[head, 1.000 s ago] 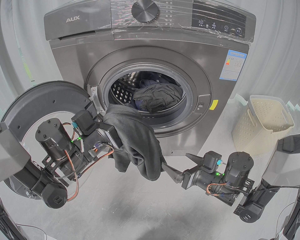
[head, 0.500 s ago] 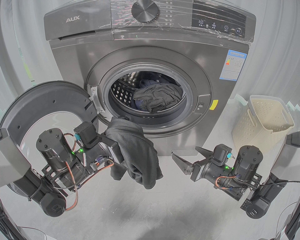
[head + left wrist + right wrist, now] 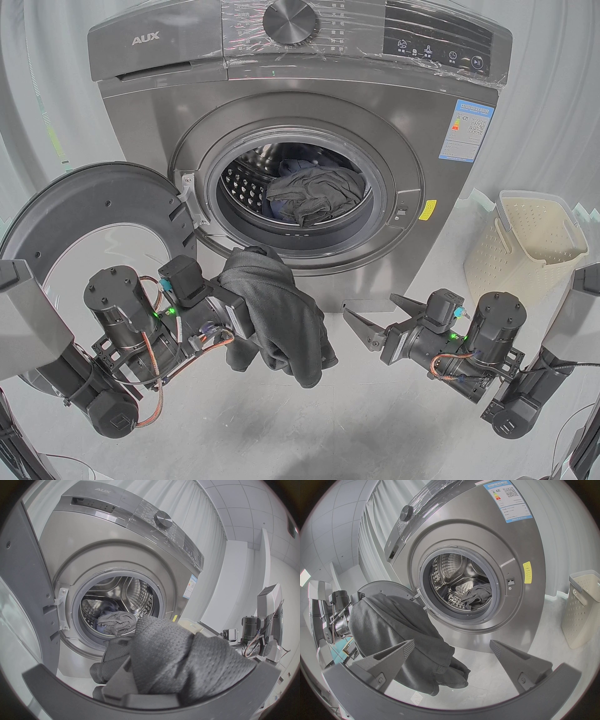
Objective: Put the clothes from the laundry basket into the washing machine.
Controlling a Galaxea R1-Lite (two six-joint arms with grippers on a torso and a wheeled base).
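Note:
A dark grey garment (image 3: 281, 306) hangs over my left gripper (image 3: 247, 297), which is shut on it just below the washing machine's open drum (image 3: 300, 187). In the left wrist view the garment (image 3: 175, 661) covers most of the fingers. More dark clothes (image 3: 315, 194) lie inside the drum. My right gripper (image 3: 378, 315) stands open with nothing in it, a short way to the right of the garment's hanging end, and in the right wrist view its fingers (image 3: 390, 658) frame the garment (image 3: 400, 630). The cream laundry basket (image 3: 531, 250) stands on the floor at the right.
The washing machine's round door (image 3: 94, 200) is swung open to the left, close behind my left arm. Grey floor (image 3: 350, 425) lies free in front of the machine. Curtains hang behind it.
My left arm has moved down with the garment. My right gripper has pulled away to the right from the garment's lower end, then held still.

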